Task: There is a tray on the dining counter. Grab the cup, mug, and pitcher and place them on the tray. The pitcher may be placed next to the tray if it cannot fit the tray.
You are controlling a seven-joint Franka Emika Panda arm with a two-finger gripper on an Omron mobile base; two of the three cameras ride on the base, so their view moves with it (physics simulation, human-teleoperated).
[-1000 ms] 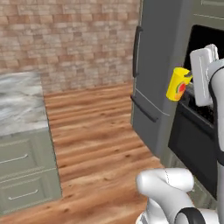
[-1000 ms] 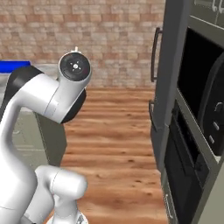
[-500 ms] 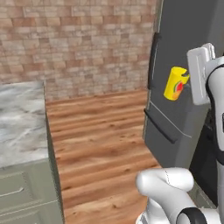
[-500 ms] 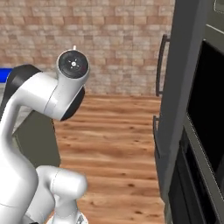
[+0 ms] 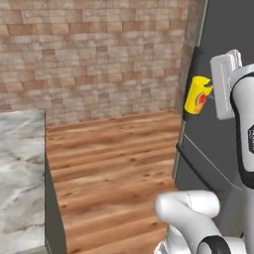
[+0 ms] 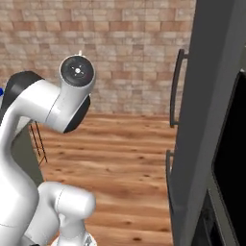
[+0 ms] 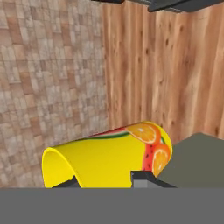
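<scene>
My gripper (image 5: pixel 207 94) is shut on the cup (image 5: pixel 197 95), a yellow handleless cylinder with a red-orange fruit mark, held up in the air at the right of the left base view, in front of a dark tall cabinet. In the hand view the cup (image 7: pixel 109 159) lies sideways across the bottom, between the fingertips of the gripper (image 7: pixel 105 181). A grey-white marbled counter top (image 5: pixel 20 173) sits at the left. A blue sliver of the tray (image 6: pixel 1 91) peeks out at the left edge behind my arm. The mug and the pitcher are out of view.
A dark tall cabinet with long black handles (image 6: pixel 206 120) stands close on the right, with a black oven front (image 6: pixel 233 163) beside it. A brick wall (image 5: pixel 99 54) closes the back. Wood floor (image 5: pixel 114 163) lies between counter and cabinet. Thin black stool legs (image 6: pixel 39 139) show behind my arm.
The whole picture has shifted: the base has moved, so the dark cabinet looms larger and the counter has slid left. The cup stays gripped in the same pose.
</scene>
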